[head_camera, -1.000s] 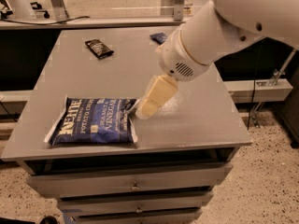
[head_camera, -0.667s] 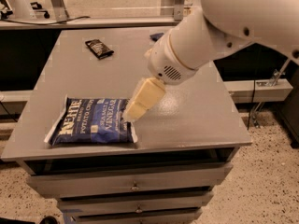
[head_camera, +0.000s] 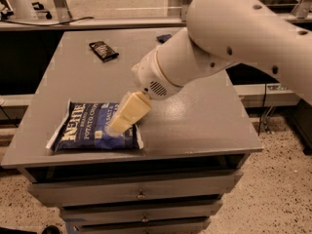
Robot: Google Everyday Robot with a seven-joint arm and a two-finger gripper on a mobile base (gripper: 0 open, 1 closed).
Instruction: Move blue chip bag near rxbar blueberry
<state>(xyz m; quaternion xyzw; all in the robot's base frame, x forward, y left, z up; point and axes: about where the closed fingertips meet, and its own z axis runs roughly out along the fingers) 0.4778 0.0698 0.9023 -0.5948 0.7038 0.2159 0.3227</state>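
Observation:
The blue chip bag lies flat on the front left part of the grey table. It is dark blue with white lettering and white crimped edges. My gripper is cream-coloured, points down to the left, and sits over the right part of the bag, several centimetres above its surface. The rxbar blueberry is a small dark-blue bar at the far middle of the table, mostly hidden behind my arm.
A black-wrapped bar with white print lies at the far left of the table. My large white arm reaches in from the upper right over the table's far right part. Drawers sit below the table front.
My gripper has moved left and down, from beside the bag's right edge to over the bag's right part. The bag and the bars have not moved.

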